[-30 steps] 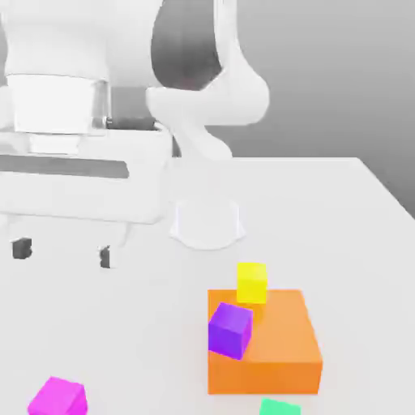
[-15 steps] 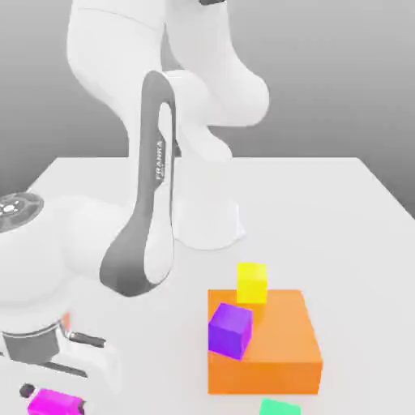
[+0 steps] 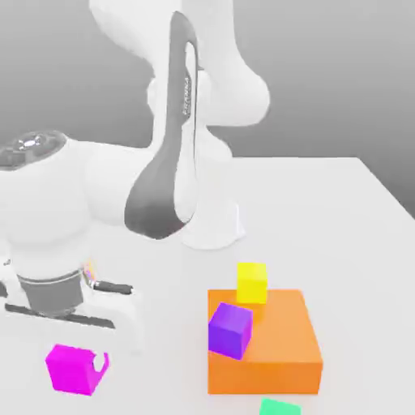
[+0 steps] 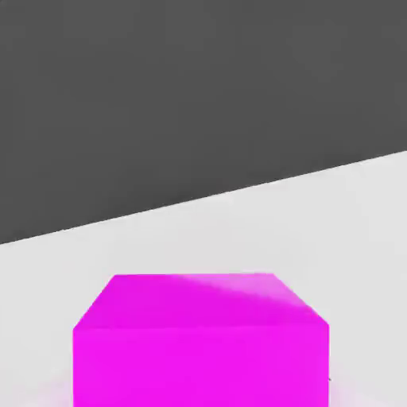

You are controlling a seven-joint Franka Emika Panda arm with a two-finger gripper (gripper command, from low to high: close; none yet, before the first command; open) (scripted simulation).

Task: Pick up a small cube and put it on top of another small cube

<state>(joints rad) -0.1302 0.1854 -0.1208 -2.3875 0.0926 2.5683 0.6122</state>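
so, current status from my end, all judged off the two live views.

grip: fingers clenched on the magenta cube [image 3: 71,369]; in the exterior view a white fingertip [image 3: 100,365] presses its right-facing side, and i take the other finger to be hidden behind the cube.

gripper: gripper [image 3: 77,366] hangs low at the exterior view's left, pointing down under the wrist.

magenta cube: sits at the front left of the table [image 3: 340,211], between the fingers; i can't tell whether it rests on the surface or is just clear of it. in the hand view the magenta cube [image 4: 200,342] looks square-on and close.

target: yellow cube [image 3: 252,283] stands on top of the orange block [image 3: 275,340], at its back edge, well apart from the hand.

clutter: violet cube [image 3: 231,330] sits on the orange block's front-left corner; a green cube [image 3: 280,408] peeks in by the orange block's near edge.

step i judge: grasp made, lift and carry across comes next.

risk one: the hold looks shallow, near the cube's upper edge, so it could twist or slip out on a quick lift.

risk two: a low carry would clip the violet cube or the orange block.

risk three: the yellow top is no wider than the magenta cube, so an off-centre release would tip it off.
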